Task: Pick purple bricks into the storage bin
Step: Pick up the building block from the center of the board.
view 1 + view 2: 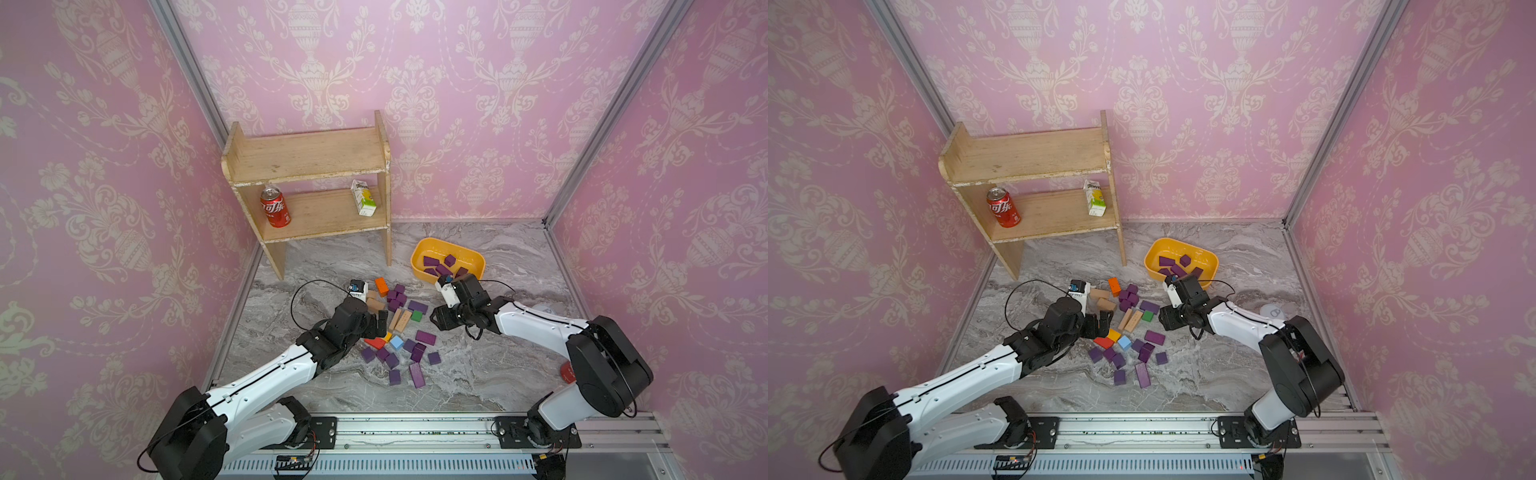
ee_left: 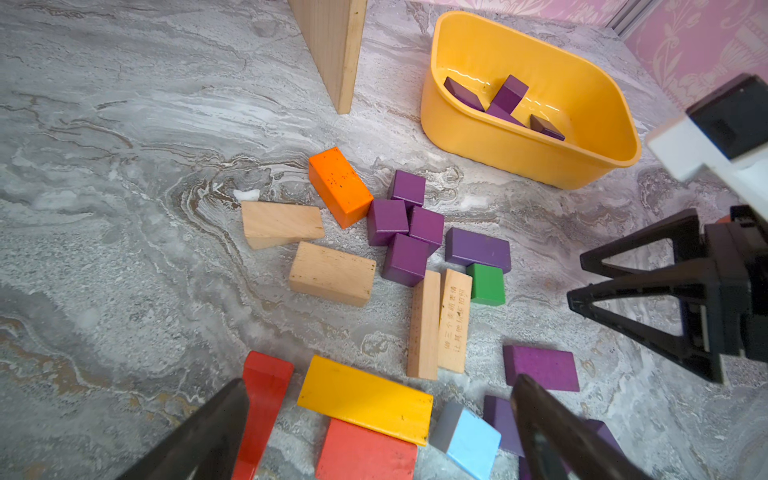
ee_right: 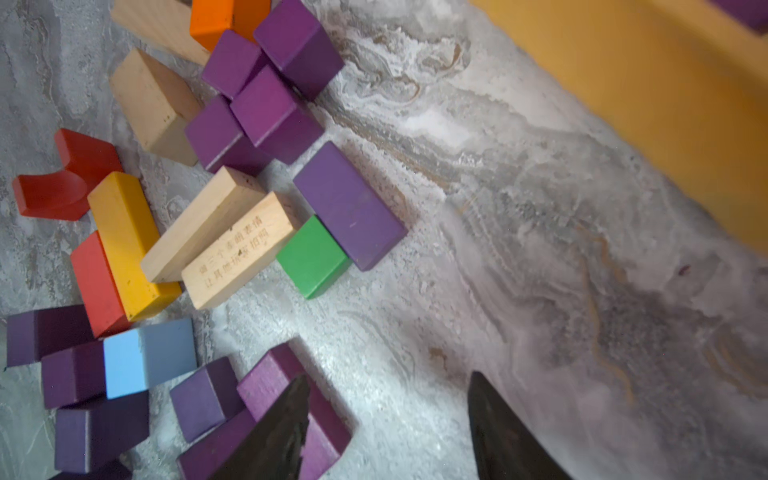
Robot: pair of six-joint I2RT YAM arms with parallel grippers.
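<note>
Bricks (image 1: 397,296), purple, lie mostly loose on the desk (image 1: 478,374), mixed with tan and coloured blocks (image 1: 400,320). Several are in the bin (image 1: 473,255). The bin stands just beyond the pile on the right arm's side, which probably keeps each carry short.

Right claw (image 3: 390,376): jaws part-way apart, nothing between them. It hangs over bare desk between bin and pile, pointing at the pile, so it is judged ready for a fresh pick.

Left claw (image 2: 380,380): jaws at full spread, empty, over the left edge of the pile. That spread looks wide enough to straddle a brick.

View differences:
- **Top views:** in both, the right wrist covers part of the bin's near rim.
- **Left wrist view:** shows that rim whole, at least four bricks inside, and the right claw side-on with its gap visible.
- **Right wrist view:** shows the bin only as a blurred yellow wall. It also shows a purple bar (image 3: 270,380) partly covered by one finger, a closeness the top views do not settle.
</note>
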